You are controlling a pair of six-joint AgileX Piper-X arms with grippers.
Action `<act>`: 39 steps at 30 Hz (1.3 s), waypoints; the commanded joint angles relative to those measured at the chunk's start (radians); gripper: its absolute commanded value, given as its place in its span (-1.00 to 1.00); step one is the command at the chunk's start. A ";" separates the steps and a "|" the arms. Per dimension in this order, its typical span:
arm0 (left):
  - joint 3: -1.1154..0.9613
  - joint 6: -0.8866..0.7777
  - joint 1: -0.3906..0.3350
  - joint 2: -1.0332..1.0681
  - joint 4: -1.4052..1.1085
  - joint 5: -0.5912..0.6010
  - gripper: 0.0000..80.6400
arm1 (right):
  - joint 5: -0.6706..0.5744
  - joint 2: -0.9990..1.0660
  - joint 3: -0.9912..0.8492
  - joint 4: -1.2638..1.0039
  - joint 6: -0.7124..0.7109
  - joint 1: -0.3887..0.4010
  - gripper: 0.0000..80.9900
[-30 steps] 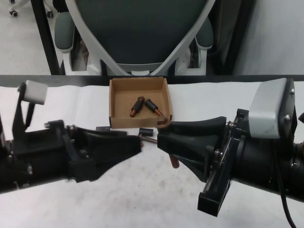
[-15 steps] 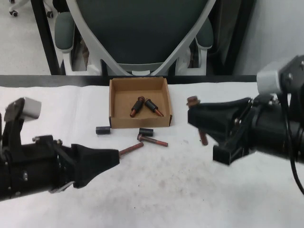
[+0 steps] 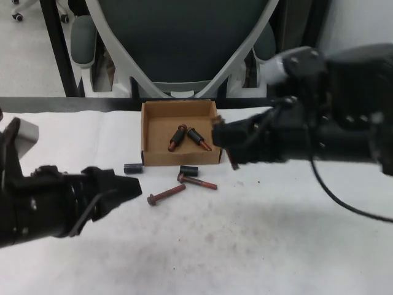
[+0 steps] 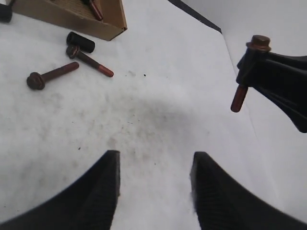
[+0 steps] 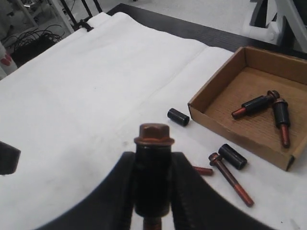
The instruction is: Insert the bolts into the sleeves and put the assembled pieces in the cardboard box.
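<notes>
My right gripper (image 5: 152, 167) is shut on a rust-red bolt (image 5: 153, 135) that sits in a black sleeve (image 5: 152, 191). In the high view the right gripper (image 3: 226, 146) holds this piece just off the right front corner of the cardboard box (image 3: 181, 158). Two assembled pieces (image 3: 177, 136) (image 3: 198, 137) lie inside the box. Two loose bolts (image 3: 166, 194) (image 3: 198, 181) and two loose sleeves (image 3: 132, 168) (image 3: 188, 170) lie on the white cloth in front of the box. My left gripper (image 4: 156, 189) is open and holds nothing, low at the left (image 3: 130, 186), near one loose bolt (image 4: 52, 76).
White cloth (image 3: 258, 246) covers the bench, with free room at the middle and right front. Behind the bench's dark far edge stands an office chair (image 3: 178, 37). The left wrist view shows the right gripper (image 4: 249, 67) with its bolt hanging above the cloth.
The right arm has swung back left to the box's right front corner, still gripping the sleeved bolt. The left arm has drawn back left, uncovering the loose bolts.
</notes>
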 commanded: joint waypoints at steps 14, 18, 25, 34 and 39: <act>-0.259 0.437 0.006 0.269 0.304 -0.069 0.10 | -0.040 0.271 -0.359 0.190 -0.067 -0.064 -0.99; -0.346 0.588 0.006 0.361 0.388 -0.088 0.10 | -0.064 0.355 -0.462 0.253 -0.077 -0.084 -0.99; -0.498 0.886 0.006 0.490 0.509 -0.231 0.10 | -0.070 0.490 -0.621 0.337 -0.080 -0.103 -0.99; -0.588 1.155 0.006 0.606 0.522 -0.368 0.10 | -0.070 0.643 -0.760 0.355 -0.080 -0.122 -0.99; -0.584 1.404 0.006 0.640 0.472 -0.461 0.10 | -0.065 0.715 -0.813 0.404 -0.136 -0.124 -0.99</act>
